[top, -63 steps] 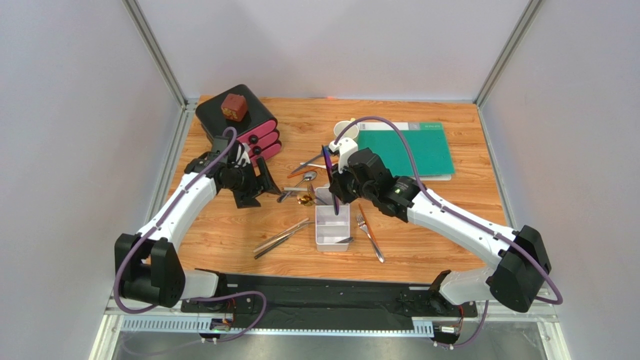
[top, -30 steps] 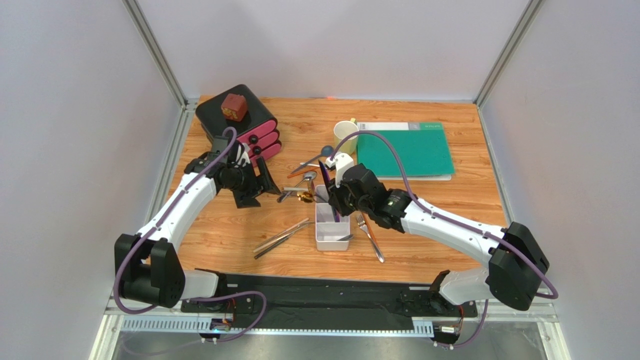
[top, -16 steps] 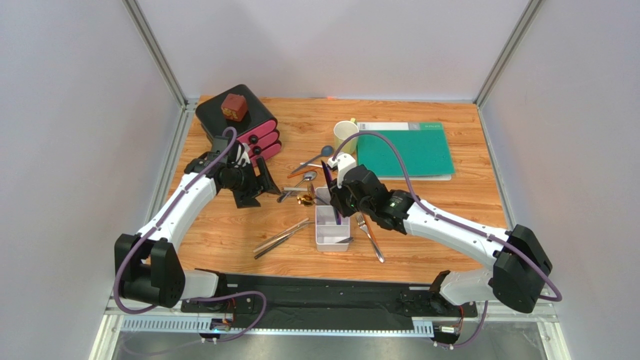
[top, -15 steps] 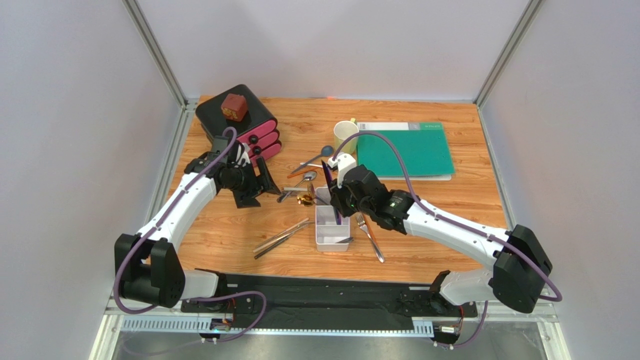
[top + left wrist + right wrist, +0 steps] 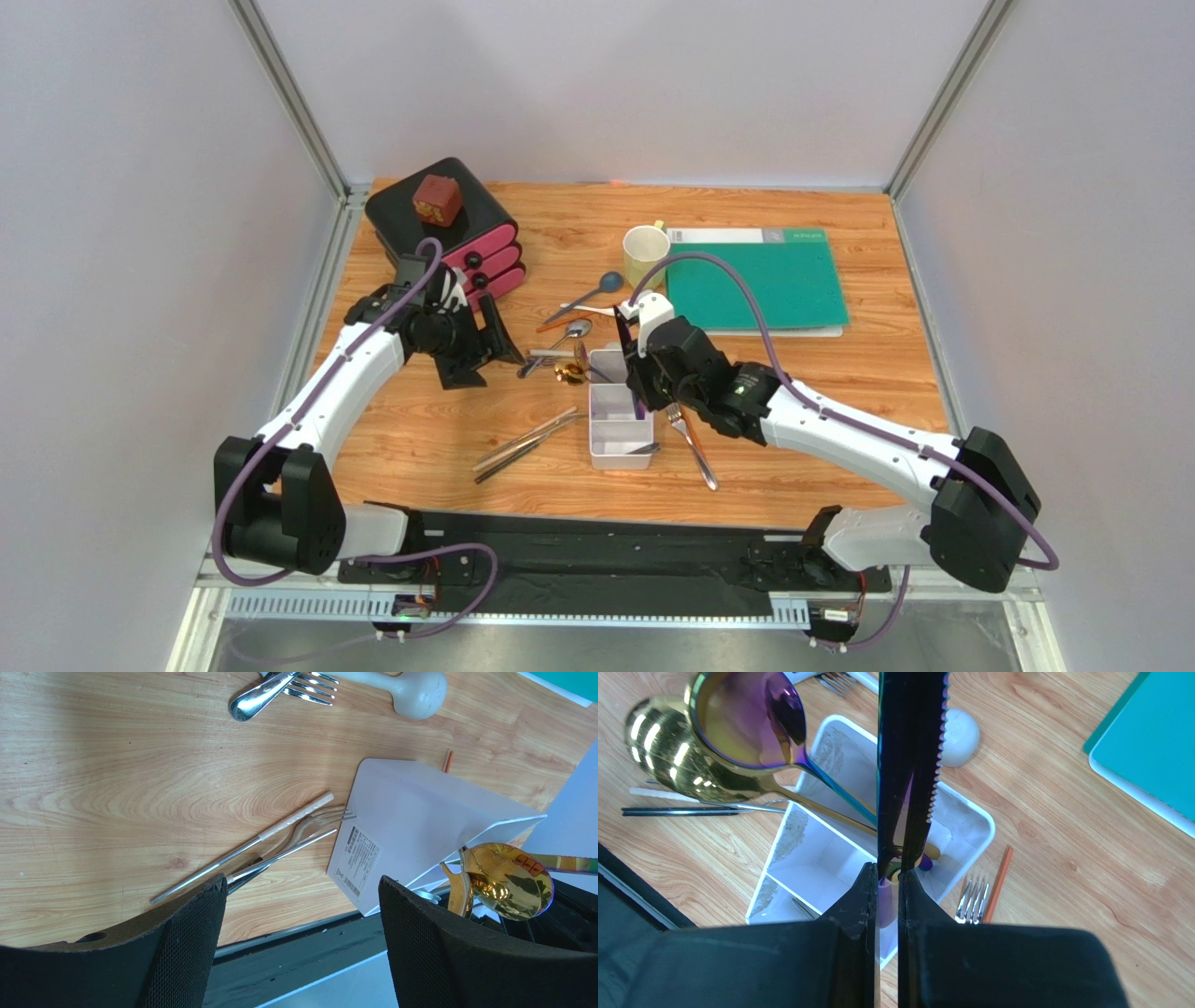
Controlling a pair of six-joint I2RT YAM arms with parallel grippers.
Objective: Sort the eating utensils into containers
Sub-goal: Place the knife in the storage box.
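Top external: right gripper (image 5: 883, 880) low over tray (image 5: 619, 445), tight on purple knife (image 5: 906, 756); left gripper (image 5: 302, 883) wide, empty.

The purple knife (image 5: 901, 763) runs off the top edge, its handle hidden between the fingers (image 5: 859, 910).

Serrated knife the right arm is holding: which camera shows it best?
Right wrist: the serrated knife fills the frame, teeth clear, above the white tray. Top external shows barely a dark sliver; left wrist misses it.
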